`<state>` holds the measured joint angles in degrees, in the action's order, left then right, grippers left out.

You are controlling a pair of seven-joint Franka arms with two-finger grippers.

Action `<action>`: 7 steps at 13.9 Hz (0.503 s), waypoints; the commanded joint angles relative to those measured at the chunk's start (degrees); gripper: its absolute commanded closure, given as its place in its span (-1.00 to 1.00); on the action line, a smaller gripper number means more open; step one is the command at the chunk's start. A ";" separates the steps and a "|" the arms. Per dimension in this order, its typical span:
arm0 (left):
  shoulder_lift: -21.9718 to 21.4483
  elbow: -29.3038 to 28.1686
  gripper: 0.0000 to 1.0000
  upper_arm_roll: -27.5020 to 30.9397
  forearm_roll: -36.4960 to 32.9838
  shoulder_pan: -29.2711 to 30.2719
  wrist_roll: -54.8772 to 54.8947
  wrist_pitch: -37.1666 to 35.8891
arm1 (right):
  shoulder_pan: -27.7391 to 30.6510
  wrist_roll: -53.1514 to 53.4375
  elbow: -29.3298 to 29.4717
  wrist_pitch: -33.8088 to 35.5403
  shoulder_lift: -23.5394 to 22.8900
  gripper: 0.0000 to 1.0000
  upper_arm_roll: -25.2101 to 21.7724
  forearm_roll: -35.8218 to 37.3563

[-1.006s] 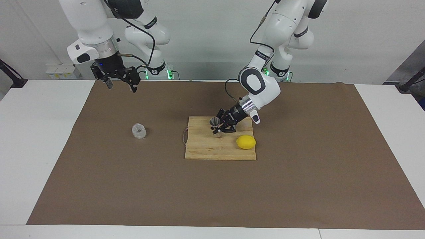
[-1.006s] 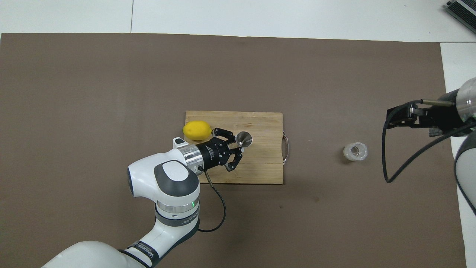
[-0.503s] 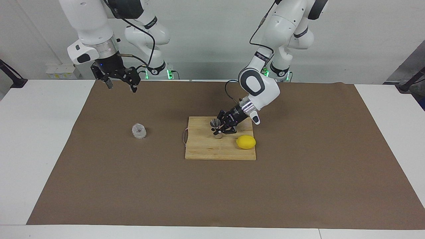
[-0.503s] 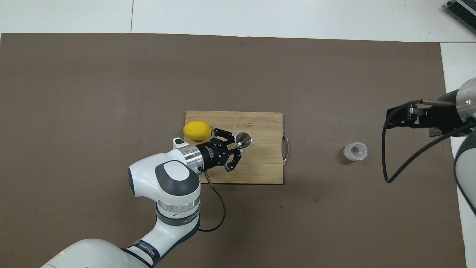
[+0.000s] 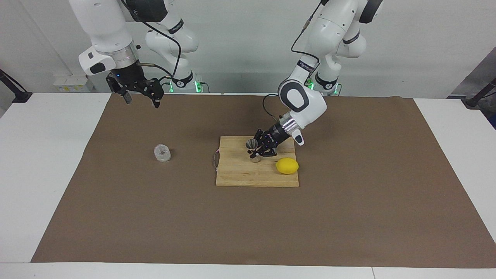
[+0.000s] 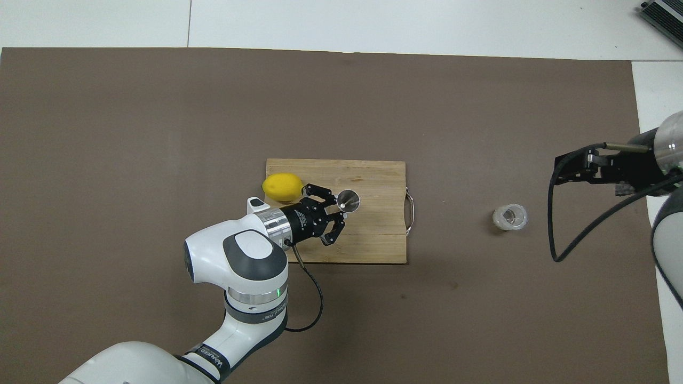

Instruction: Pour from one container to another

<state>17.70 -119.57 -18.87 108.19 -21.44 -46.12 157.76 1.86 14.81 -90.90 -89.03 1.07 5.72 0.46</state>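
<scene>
Barely anything is changing since a second ago: the left gripper (image 5: 256,150) is creeping slightly toward the lower right of the facing frame, with the steel jigger (image 5: 252,149) coming along and staying upright on the cutting board (image 6: 373,245). Its jaws are pinching the jigger at the narrow waist. Some lettering is showing on the left arm's sleeve at the bottom of the overhead frame, but I can't make it out.

Sitting in the left-centre of the facing frame, on the brown mat (image 5: 348,217), is the clear faceted glass cup (image 5: 162,152), well apart from the board and from both grippers. At the upper left of that frame the right gripper (image 5: 141,100) is hanging in the air with jaws spread wide, holding nothing, waiting over the mat's edge by the robots.

Also on the board, the lemon (image 5: 287,166) is lying just beside the left gripper. Between board and cup the mat is bare, and white counter (image 5: 46,174) is showing past the mat's edges.
</scene>
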 commanded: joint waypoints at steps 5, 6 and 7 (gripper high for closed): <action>0.85 1.09 -0.63 0.15 1.50 -0.88 1.38 1.67 | 0.52 -0.13 -1.13 0.44 1.04 -1.00 0.26 0.07; 0.85 1.18 -0.68 0.15 1.33 -0.71 1.38 1.67 | 0.52 -0.13 -1.13 0.44 1.04 -1.00 0.26 0.07; 0.85 1.09 -0.71 0.15 1.24 -0.70 1.38 1.67 | 0.52 -0.05 -1.13 0.44 1.04 -1.00 0.26 0.07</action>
<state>17.86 -119.54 -18.99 108.19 -21.62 -45.99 157.98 1.86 14.81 -90.90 -89.03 1.07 5.72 0.46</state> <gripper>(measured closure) 0.251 0.000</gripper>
